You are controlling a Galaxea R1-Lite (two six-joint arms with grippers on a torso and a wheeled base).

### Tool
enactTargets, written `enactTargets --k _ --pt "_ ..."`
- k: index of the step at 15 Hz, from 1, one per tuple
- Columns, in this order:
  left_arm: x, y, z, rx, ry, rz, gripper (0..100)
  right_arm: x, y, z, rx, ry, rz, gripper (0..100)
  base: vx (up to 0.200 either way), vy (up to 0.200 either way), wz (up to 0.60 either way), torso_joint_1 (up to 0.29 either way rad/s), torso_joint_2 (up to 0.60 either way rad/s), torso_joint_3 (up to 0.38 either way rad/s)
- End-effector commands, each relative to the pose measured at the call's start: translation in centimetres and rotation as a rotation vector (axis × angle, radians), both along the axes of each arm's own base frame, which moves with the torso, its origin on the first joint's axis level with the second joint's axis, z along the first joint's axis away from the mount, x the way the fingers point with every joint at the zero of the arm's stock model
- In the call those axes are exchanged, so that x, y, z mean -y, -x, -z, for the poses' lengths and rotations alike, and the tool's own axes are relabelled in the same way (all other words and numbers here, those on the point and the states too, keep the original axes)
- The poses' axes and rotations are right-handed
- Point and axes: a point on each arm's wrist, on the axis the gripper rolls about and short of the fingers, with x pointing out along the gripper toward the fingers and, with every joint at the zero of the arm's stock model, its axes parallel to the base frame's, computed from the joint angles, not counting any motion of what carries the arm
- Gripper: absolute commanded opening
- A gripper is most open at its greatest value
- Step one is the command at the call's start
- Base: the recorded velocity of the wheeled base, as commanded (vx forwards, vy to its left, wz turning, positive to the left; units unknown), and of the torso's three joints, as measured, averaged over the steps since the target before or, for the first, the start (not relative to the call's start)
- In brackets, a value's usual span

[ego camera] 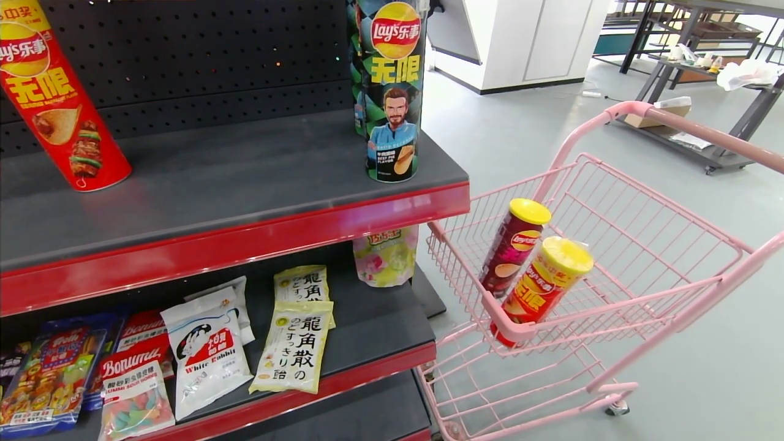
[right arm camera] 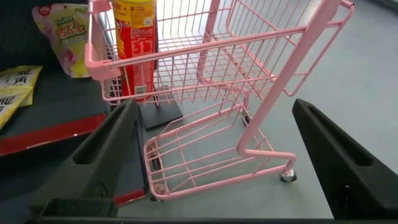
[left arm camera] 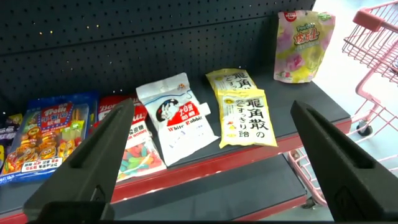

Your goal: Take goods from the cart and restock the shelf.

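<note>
I'm holding my left gripper [left arm camera: 212,106] and right gripper [right arm camera: 214,104] spread open and empty; two cylindrical yellow-lidded cans [ego camera: 542,285] are leaning in the pink wire cart [ego camera: 723,142].

You see logos and lettering on the red can [ego camera: 58,98], the dark can [ego camera: 392,92], the maroon can [ego camera: 513,248], the yellow can [ego camera: 542,285] and the white bag [ego camera: 207,352].

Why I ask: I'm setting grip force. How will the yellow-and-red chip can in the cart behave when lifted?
The yellow-and-red chip can leans on the pink cart's rim, so a nudge may tip or slide it. Its round tube would probably roll if laid down. It looks like stiff, light cardboard; hard squeezing might dent it.
</note>
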Motion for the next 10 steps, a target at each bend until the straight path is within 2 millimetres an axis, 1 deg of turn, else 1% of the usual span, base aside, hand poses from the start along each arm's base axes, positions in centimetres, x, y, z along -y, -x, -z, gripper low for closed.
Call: enactTargets --k 1,10 --pt "0.0 -0.01 0.03 -0.002 0.0 -0.001 100 0.0 -0.01 0.0 -0.001 0.0 0.0 100 0.0 0.0 0.0 0.0 0.0 0.0" --pt "0.01 0.0 -0.02 0.0 -0.003 0.004 100 -0.08 -0.03 -0.02 -0.003 0.014 -0.031 100 0.0 0.0 0.0 0.0 0.0 0.0"
